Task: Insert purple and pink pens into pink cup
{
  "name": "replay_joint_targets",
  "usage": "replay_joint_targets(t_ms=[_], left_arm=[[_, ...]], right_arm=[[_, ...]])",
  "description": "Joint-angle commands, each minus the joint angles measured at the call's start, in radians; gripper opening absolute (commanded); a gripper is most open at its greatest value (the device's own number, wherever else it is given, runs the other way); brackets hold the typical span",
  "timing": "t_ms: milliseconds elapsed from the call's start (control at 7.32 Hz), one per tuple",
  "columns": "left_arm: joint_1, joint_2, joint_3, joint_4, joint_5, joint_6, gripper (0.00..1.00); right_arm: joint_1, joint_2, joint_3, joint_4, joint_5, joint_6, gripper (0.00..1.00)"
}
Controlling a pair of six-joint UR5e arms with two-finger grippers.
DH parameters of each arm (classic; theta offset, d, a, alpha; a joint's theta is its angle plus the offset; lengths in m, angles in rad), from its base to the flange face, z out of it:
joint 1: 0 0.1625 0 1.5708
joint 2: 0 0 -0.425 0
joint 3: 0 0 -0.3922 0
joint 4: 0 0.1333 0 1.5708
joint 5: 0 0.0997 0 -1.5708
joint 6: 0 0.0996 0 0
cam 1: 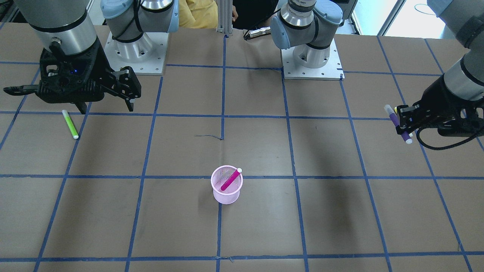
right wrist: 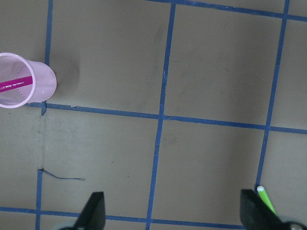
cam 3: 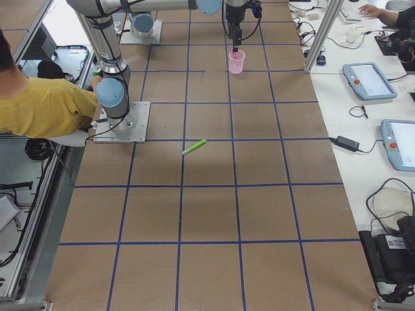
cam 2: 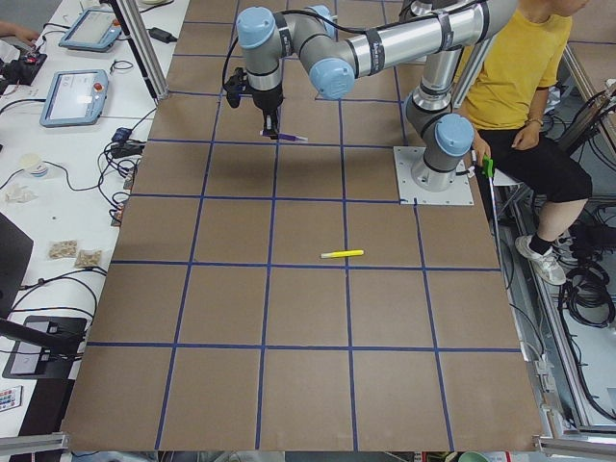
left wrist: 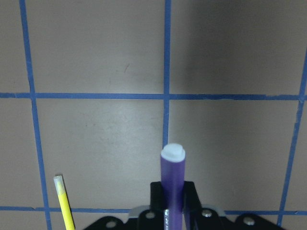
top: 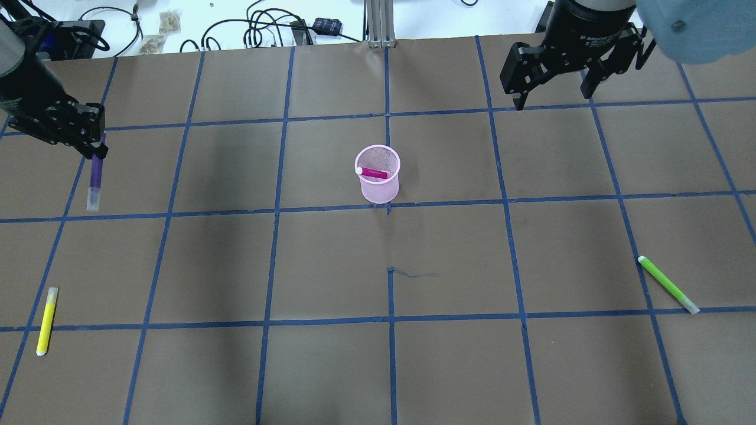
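The pink mesh cup stands upright near the table's middle, also in the front view and the right wrist view. A pink pen leans inside it, white cap at the rim. My left gripper is shut on the purple pen and holds it above the table far to the cup's left. The pen also shows in the front view and between the fingers in the left wrist view. My right gripper is open and empty, high, beyond and right of the cup.
A green pen lies on the table at the near right, also in the front view. A yellow pen lies at the near left, below my left gripper. Both arm bases stand at the robot's edge of the table.
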Motion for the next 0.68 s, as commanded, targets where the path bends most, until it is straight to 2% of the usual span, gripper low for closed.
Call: replay_joint_targets(t_ms=[0,137,410,547], left_arm=[[-0.029,-0.003,-0.001,0.002,-0.027,-0.044,0.0],[-0.104,-0.009,-0.001,0.03,-0.061,-0.138,0.0],[-0.306,-0.02,-0.024,0.3,-0.072,-0.254,0.0],[-0.357,-0.025,-0.041,0.368,-0.072,-0.297,0.0]], right_arm=[[0.0,0.0,0.008,0.0,0.002,-0.008,1.0],[0.001,0.0,0.009,0.001,0.002,-0.005,1.0],[0.0,0.0,0.012,0.003,0.002,-0.002,1.0],[0.001,0.0,0.014,0.003,0.0,-0.002,1.0]])
